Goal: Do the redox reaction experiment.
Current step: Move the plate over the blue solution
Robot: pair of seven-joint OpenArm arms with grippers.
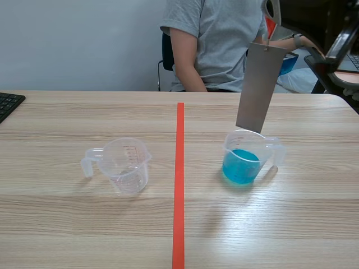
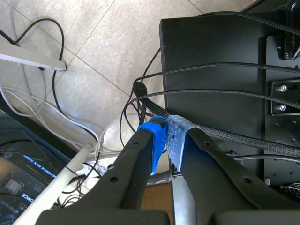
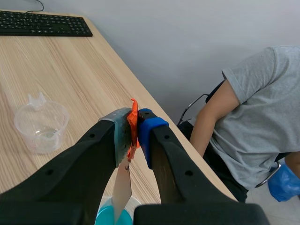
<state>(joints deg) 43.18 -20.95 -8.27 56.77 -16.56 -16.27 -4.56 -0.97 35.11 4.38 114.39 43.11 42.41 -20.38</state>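
Right jaws clamp the flat grey metal strip point(image 1: 259, 87) by its orange tab point(image 3: 133, 123), above the clear plastic cup of blue liquid point(image 1: 242, 165). Left jaws are closed, empty.

Your worktop point(image 1: 84, 224) is matt wood grain. The empty cup point(image 1: 126, 165) and blue-filled cup point(image 1: 247, 157) are clear plastic, the strip point(image 1: 261, 87) dull metal.

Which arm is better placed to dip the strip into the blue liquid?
Right. The right gripper holds the grey strip by its orange tab over the blue liquid; the left gripper is shut above the floor.
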